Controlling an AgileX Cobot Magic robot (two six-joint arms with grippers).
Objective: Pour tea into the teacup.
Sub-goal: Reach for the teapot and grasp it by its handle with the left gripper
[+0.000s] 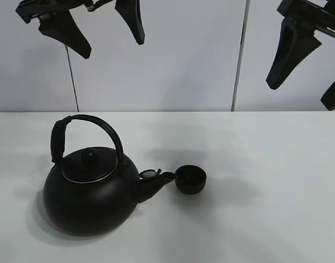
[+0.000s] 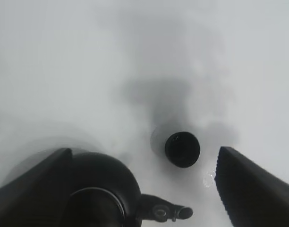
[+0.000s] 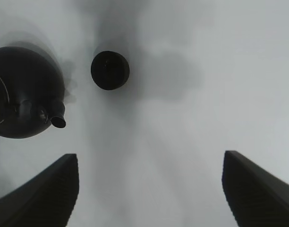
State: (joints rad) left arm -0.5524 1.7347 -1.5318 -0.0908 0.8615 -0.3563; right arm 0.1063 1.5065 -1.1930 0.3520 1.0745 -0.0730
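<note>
L hand (image 1: 113, 48) & R hand (image 1: 300, 94): both wide, empty, high above table (image 1: 277, 208). On table: kettle (image 1: 91, 197), its spout (image 1: 156, 181) just beside cup (image 1: 190, 179). Est.: kettle rigid, heavy if full; take arched handle (image 1: 96, 123) at top. Est.: cup light, tips easily.

We see a white, matte bench (image 1: 277, 219) filling the lower part of the high view, with soft grey shadows (image 1: 238, 189) lying across it. Behind it we see a pale wall (image 1: 173, 55), crossed by two thin dark upright seams (image 1: 240, 55), well apart.
</note>
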